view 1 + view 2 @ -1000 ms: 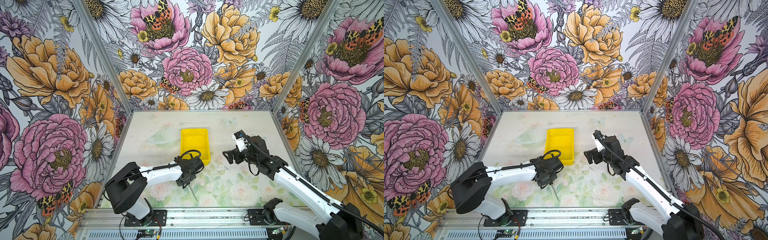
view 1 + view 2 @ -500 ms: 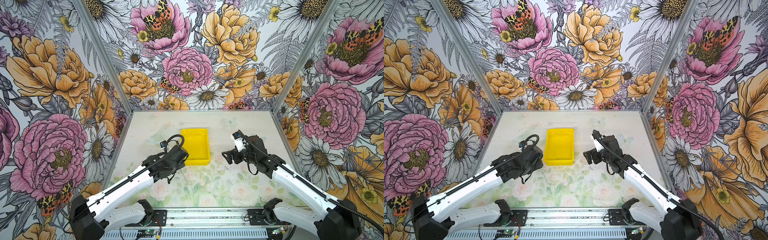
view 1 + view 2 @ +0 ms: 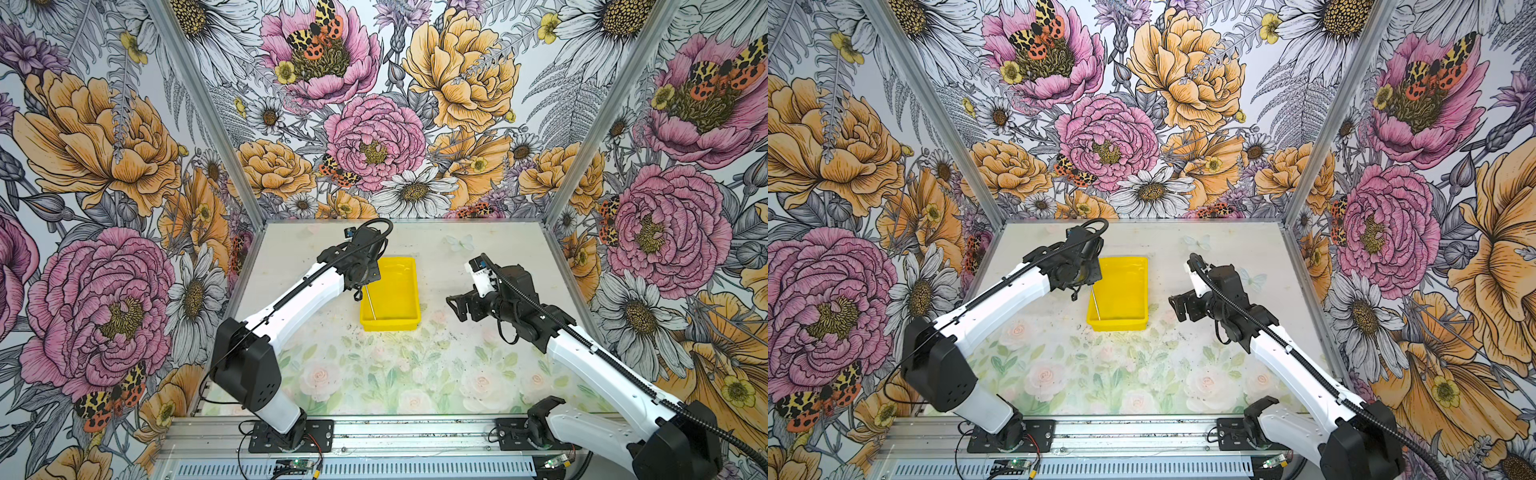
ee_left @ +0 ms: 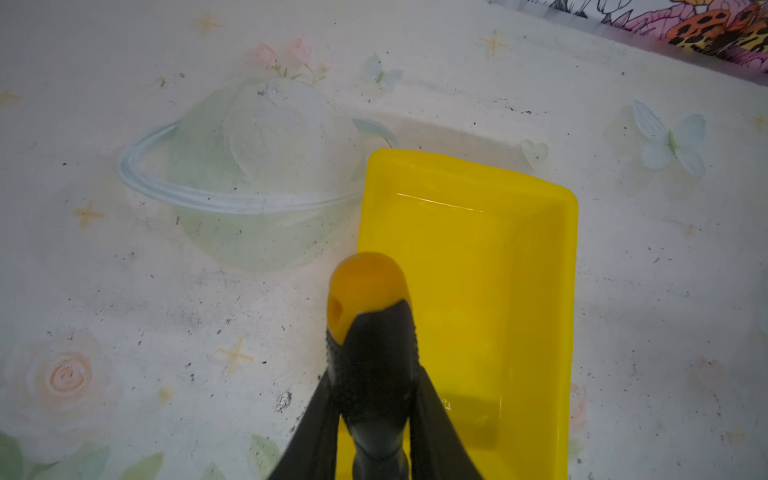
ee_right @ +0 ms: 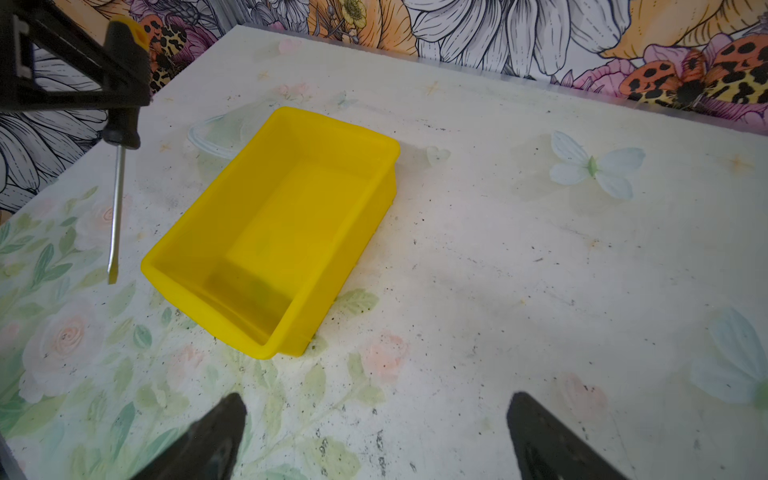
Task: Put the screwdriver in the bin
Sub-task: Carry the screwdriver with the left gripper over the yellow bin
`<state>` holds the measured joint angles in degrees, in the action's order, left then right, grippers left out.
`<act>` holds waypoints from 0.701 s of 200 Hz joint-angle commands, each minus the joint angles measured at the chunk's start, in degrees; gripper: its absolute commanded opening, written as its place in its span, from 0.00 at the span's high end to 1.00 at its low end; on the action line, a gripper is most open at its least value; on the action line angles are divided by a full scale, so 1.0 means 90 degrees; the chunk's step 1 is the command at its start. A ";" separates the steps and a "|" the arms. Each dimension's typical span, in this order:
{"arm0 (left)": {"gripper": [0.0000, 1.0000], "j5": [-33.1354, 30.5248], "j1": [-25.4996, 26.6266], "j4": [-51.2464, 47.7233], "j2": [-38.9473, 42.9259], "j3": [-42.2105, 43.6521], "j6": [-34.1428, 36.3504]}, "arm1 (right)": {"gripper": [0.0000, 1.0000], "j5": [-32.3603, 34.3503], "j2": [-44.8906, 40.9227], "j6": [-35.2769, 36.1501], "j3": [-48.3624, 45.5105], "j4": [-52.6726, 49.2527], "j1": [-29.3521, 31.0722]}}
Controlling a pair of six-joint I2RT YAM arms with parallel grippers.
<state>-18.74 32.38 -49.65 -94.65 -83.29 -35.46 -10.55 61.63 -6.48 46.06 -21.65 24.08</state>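
Left tool [image 4: 376, 407] clamping screwdriver [image 5: 117, 195], hanging over bin [image 5: 299, 216] edge

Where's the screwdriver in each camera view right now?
In a top view: the screwdriver, thin shaft against the left part of the bin.
In a top view: the screwdriver, likewise against the bin.
Left wrist: the screwdriver handle, close up, before the bin.
Right wrist: the screwdriver hanging tip-down beside the bin.
Shared landmark: the yellow bin.
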 commanded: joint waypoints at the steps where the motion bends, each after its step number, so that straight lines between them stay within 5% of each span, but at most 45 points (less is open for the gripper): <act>1: 1.00 0.0291 -0.0058 0.0516 -0.0532 -0.0336 0.0314 | 0.01 0.0172 0.0030 0.0133 0.0255 -0.0102 -0.0096; 57: 1.00 0.0607 -0.0116 0.1255 -0.1984 -0.0697 0.0118 | 0.01 0.0089 0.0165 -0.0005 0.0304 -0.0085 -0.0175; 140: 1.00 0.0706 0.0004 0.1589 -0.2623 -0.0413 -0.0190 | 0.00 0.0155 0.0234 0.0132 0.0267 -0.0066 -0.0195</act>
<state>-13.37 32.03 -37.82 -116.09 -87.46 -36.10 -10.13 63.66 -6.35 47.22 -22.55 22.79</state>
